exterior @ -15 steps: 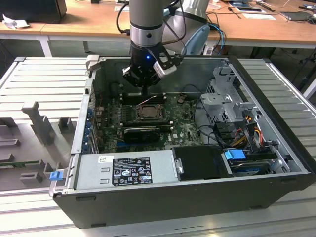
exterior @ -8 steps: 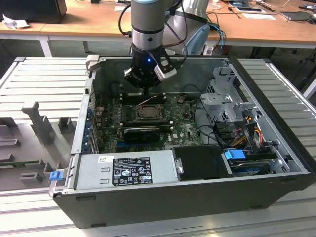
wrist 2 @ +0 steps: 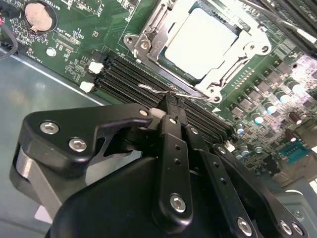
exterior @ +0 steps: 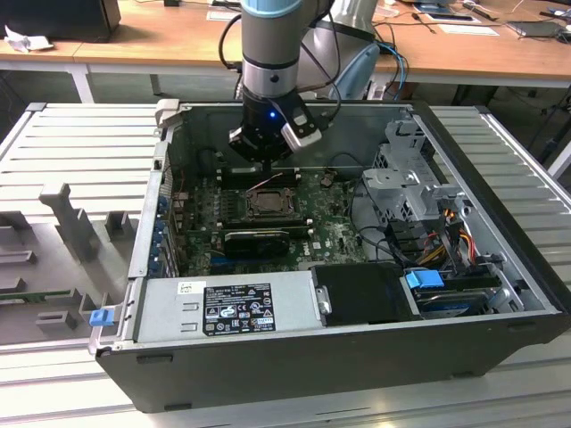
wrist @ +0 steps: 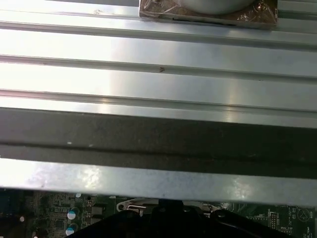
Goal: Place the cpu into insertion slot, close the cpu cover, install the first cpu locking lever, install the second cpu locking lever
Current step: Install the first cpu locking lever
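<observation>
Fingers of the black gripper (wrist 2: 171,106) were pinched shut on a thin silver wire locking lever (wrist 2: 163,90), just beside the dark-framed square insertion slot (wrist 2: 198,47), where the pale silver-grey square cpu (wrist 2: 203,42) lay under its silvery metal frame cover (wrist 2: 148,42).

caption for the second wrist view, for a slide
End effector pinching a wire locking lever beside the covered cpu.

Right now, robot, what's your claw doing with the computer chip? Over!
Claw shut on thin wire lever beside socket. Cpu seated in insertion slot, cpu cover down around it. Nothing in the way.
</observation>
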